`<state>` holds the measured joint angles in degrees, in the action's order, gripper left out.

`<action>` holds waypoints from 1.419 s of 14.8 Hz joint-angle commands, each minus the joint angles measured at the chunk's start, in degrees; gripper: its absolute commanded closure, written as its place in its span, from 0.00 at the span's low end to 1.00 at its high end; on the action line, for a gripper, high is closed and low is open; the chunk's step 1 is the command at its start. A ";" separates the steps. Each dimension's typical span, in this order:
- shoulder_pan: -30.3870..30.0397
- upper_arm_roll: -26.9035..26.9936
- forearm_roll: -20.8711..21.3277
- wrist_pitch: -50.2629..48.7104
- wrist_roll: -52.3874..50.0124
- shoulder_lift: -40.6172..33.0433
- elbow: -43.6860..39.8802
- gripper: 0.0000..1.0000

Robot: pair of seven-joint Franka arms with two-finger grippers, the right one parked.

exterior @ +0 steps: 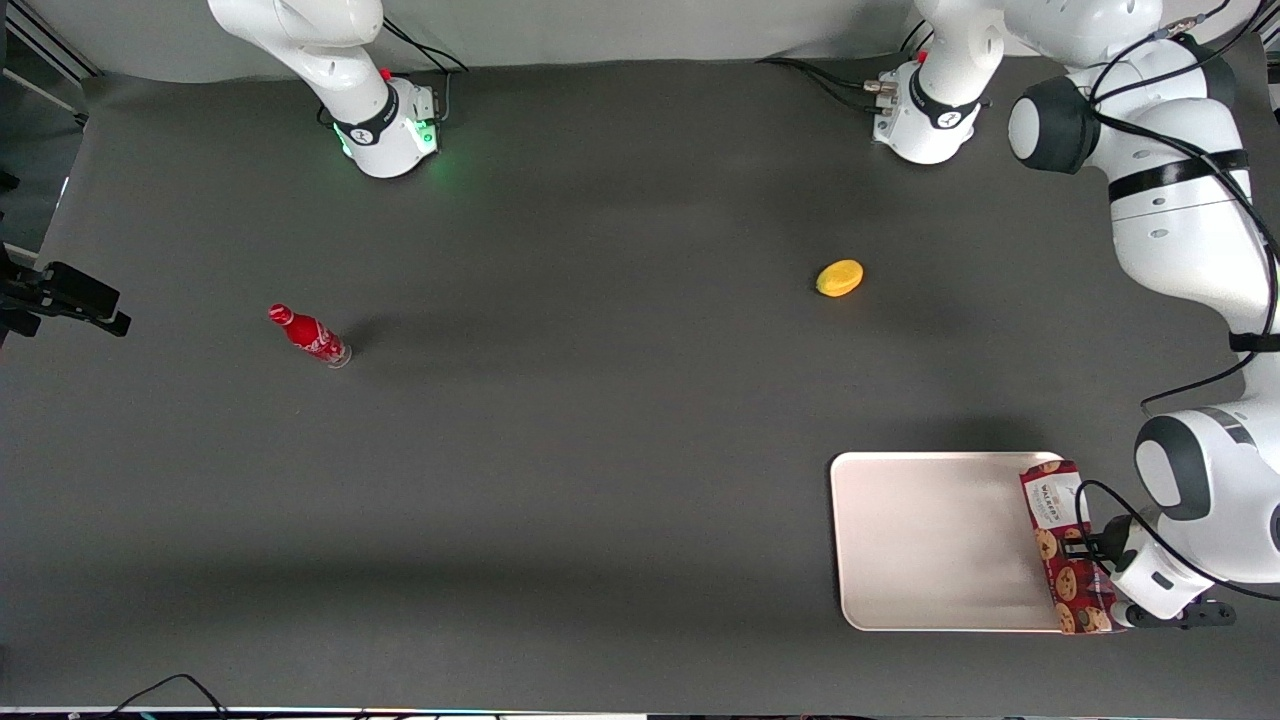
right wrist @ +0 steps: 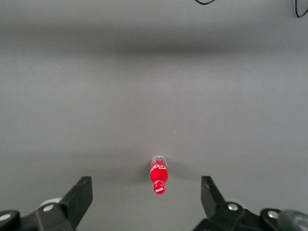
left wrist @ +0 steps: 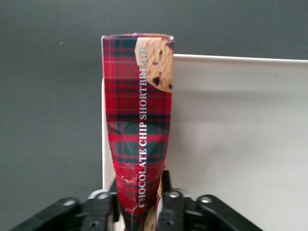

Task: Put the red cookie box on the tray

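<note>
Red tartan box [left wrist: 139, 139] sits between the gripper's opening fingers, hanging over the tray [exterior: 930, 540] edge nearest the working arm, so I'd slide it further over the middle.
</note>
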<state>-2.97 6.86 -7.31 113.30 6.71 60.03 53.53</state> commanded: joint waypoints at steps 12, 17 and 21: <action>1.64 0.34 1.25 -5.70 -0.82 -37.76 28.99 0.00; 3.15 -3.43 6.15 -16.34 -1.00 -49.73 29.44 0.00; 2.62 -4.93 6.00 -21.10 -1.35 -58.25 33.20 0.00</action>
<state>-0.34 2.23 -2.15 93.17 6.14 8.95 80.19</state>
